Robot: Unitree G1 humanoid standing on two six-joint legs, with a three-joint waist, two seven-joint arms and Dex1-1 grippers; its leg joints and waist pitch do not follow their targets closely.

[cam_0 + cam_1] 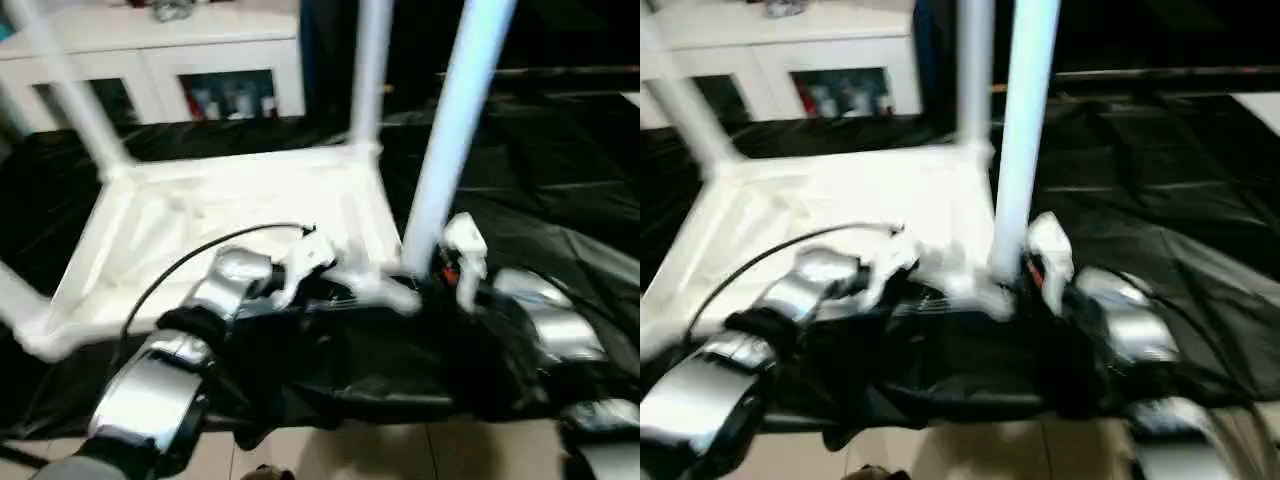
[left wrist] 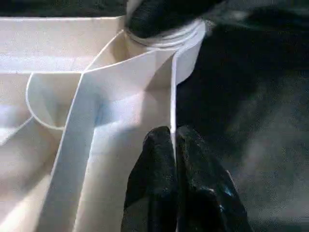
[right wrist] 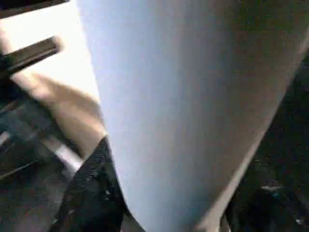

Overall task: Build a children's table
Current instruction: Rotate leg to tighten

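Note:
The children's table stands upside down on the black drape: a white ribbed tabletop (image 1: 200, 210) with legs rising from its corners. Legs show at the far left (image 1: 75, 100), far right (image 1: 368, 80) and near right (image 1: 455, 130), and a fourth slants off at the near left corner (image 1: 20, 300). My left gripper (image 2: 173, 140) is shut on the tabletop's thin near rim, close to the near right corner socket (image 2: 159, 34). My right gripper (image 1: 452, 265) is at the foot of the near right leg (image 3: 183, 96), which looms close in the right wrist view.
A white cabinet (image 1: 150, 50) with glass doors stands behind the work table. The black drape (image 1: 540, 180) spreads out to the right of the tabletop. The table's front edge runs under my forearms, with tiled floor (image 1: 400, 455) below it.

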